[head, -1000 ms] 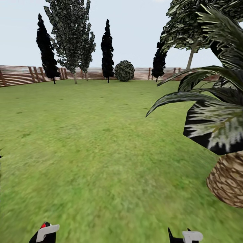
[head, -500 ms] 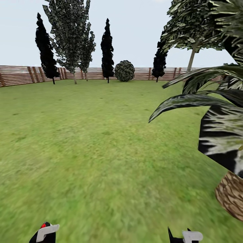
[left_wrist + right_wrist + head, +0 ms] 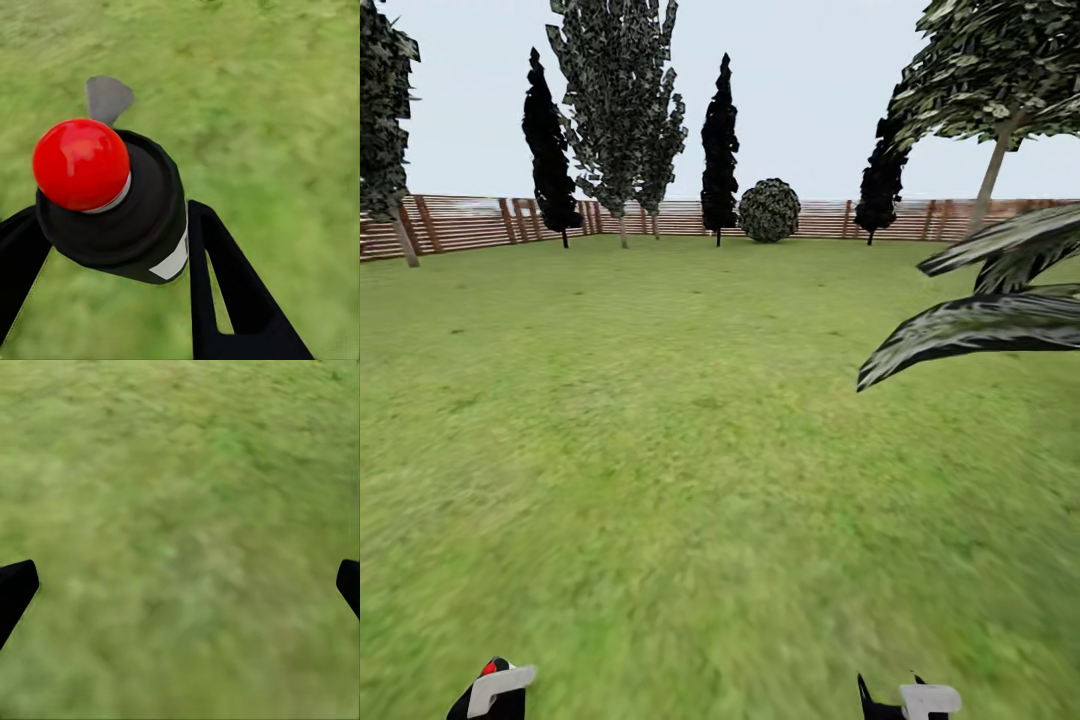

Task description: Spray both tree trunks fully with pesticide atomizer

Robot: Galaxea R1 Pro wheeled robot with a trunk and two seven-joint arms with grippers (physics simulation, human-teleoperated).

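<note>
My left gripper is shut on the pesticide atomizer, a small dark bottle with a red ball tip and a white band, its black fingers pressed on both sides. In the head view that gripper sits at the bottom edge with the red tip of the atomizer showing. My right gripper stands open over grass, also low in the head view. A tree with a pale leaning trunk rises far right near the fence. Another pale trunk stands at the far left.
Green lawn spreads ahead to a reddish slat fence. Dark cypress-like trees, a jagged grey-green tree and a round bush line the fence. Palm fronds reach in from the right.
The whole head view has swung left: the palm's trunk has slid out on the right, only fronds remain, and a tree has come in at the left edge. Both grippers keep their pose.
</note>
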